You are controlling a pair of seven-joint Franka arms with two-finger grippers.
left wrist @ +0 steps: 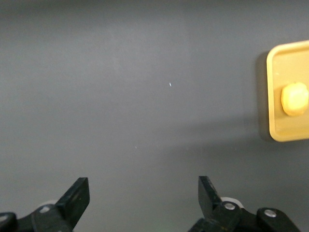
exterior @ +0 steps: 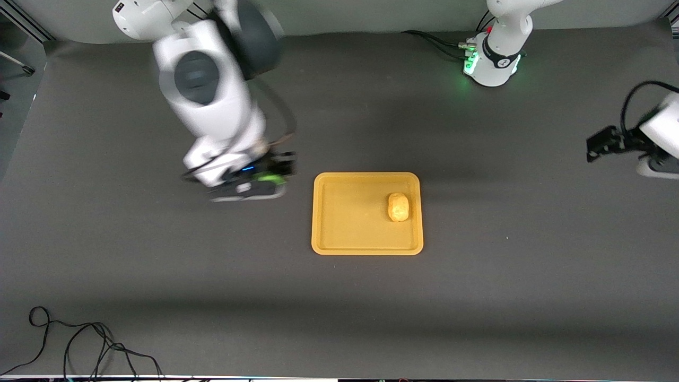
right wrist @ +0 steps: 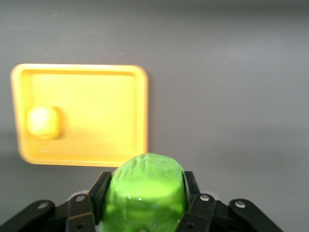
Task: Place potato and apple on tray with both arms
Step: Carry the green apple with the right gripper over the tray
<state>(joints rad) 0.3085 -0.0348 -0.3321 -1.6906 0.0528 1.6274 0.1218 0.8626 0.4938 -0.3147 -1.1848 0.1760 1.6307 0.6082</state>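
The orange-yellow tray lies mid-table. The yellow-tan potato lies in it, by the rim toward the left arm's end; it also shows in the left wrist view and the right wrist view. My right gripper is shut on the green apple and holds it above the bare mat, just off the tray's rim toward the right arm's end. A sliver of the apple shows in the front view. My left gripper is open and empty over the mat at the left arm's end, well away from the tray.
A dark grey mat covers the table. A loose black cable lies at the corner nearest the front camera, toward the right arm's end. The left arm's green-lit base stands at the table's back edge.
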